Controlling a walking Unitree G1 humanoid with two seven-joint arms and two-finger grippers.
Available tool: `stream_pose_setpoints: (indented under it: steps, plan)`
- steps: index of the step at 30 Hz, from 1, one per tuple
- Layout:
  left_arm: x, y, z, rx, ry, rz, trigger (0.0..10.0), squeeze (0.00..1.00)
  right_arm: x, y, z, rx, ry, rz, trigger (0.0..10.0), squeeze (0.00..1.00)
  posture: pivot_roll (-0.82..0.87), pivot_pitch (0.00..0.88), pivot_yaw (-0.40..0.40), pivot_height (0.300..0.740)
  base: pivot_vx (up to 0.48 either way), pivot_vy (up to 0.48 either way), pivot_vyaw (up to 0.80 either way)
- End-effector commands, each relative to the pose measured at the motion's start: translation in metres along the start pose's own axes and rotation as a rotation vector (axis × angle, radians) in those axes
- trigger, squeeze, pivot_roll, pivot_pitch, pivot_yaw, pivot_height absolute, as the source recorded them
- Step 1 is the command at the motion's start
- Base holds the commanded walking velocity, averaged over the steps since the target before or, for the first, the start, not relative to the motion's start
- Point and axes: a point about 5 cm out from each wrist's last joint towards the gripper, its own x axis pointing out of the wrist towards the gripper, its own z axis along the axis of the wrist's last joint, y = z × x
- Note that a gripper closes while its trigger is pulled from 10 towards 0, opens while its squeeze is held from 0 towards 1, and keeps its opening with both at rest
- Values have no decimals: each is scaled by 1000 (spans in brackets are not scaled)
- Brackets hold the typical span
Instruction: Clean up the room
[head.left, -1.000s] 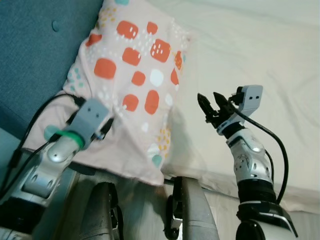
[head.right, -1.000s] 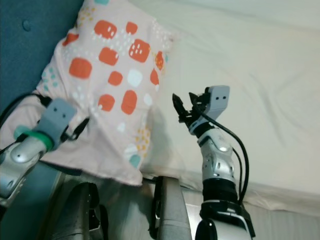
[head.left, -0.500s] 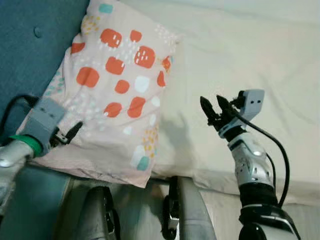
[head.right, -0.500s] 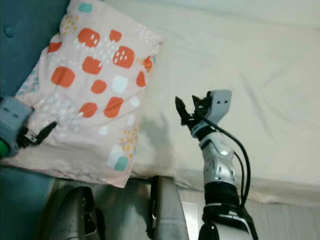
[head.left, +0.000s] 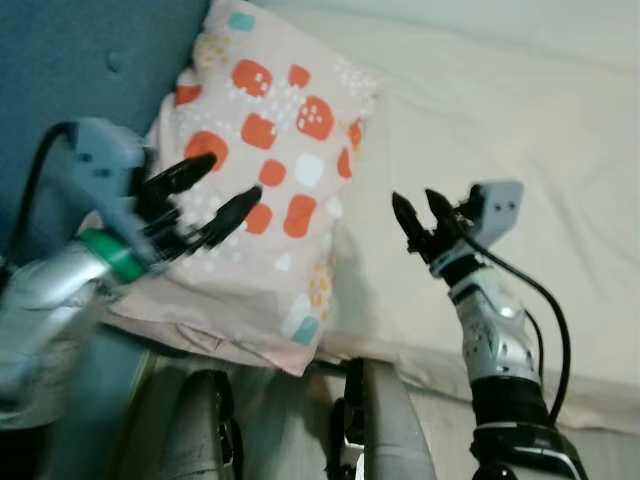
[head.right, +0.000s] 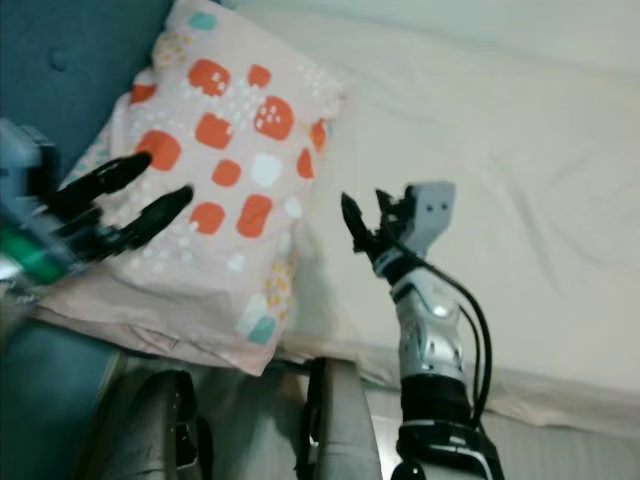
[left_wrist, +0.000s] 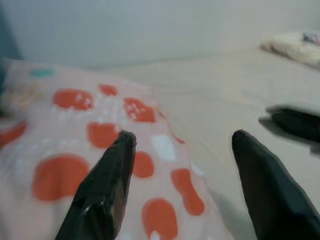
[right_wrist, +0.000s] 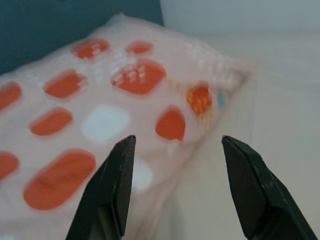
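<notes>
On bed (head.left: 520, 110), far left: spotted pillow (head.left: 270, 170). Left gripper (head.left: 215, 190) spread wide above pillow, empty. Right gripper (head.left: 418, 210) parted, empty, beside pillow.

One patterned pillow (head.left: 270, 180), one bed (head.left: 520, 130), one blue headboard (head.left: 70, 90), two robot arms.

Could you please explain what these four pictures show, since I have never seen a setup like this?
This is a humanoid robot with two silver arms, each ending in two long black fingers. Two pictures come from cameras on its head, looking down; the other two come from cameras on its wrists, looking along the fingers. On the cream-sheeted bed lies a pale pink pillow with orange patches, against a teal padded headboard. The left gripper hovers open over the pillow; the right gripper is open above the sheet. Neither holds anything.
</notes>
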Motion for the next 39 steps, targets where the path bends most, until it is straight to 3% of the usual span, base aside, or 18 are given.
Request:
stream_pose_setpoints:
  steps: [1,3,6,8,12,21,27,39]
  plan:
    - [9,-5,-25,110,56,181,10000,0,-7,1,5,-32,-53,-43,10000,0,-73,137,-8,615,0,0,0]
    - [14,-11,-34,126,68,246,10000,0,-11,-1,6,-53,-76,-80,10000,0,-83,126,-9,615,0,0,0]
    - [17,-22,-47,49,152,274,10000,0,-21,-14,7,-92,-93,-206,10000,0,-99,102,-6,629,0,0,0]
    - [17,-22,-47,49,152,274,10000,0,-21,-14,7,-92,-93,-206,10000,0,-99,102,-6,629,0,0,0]
    - [19,-26,-56,-64,214,276,10000,0,-27,-18,8,-107,-90,-227,10000,0,-108,89,-3,643,0,0,0]
    - [25,-31,-68,-71,225,303,10000,0,-27,-16,5,-116,-78,-230,10000,0,-107,77,-10,672,0,0,0]
    - [30,-44,-74,-174,263,231,10000,0,-26,-18,4,-127,-69,-235,10000,0,-109,72,-16,700,0,0,0]
    - [38,-53,-76,-157,259,170,10000,0,-27,-21,5,-134,-65,-249,10000,0,-117,71,-11,738,0,0,0]
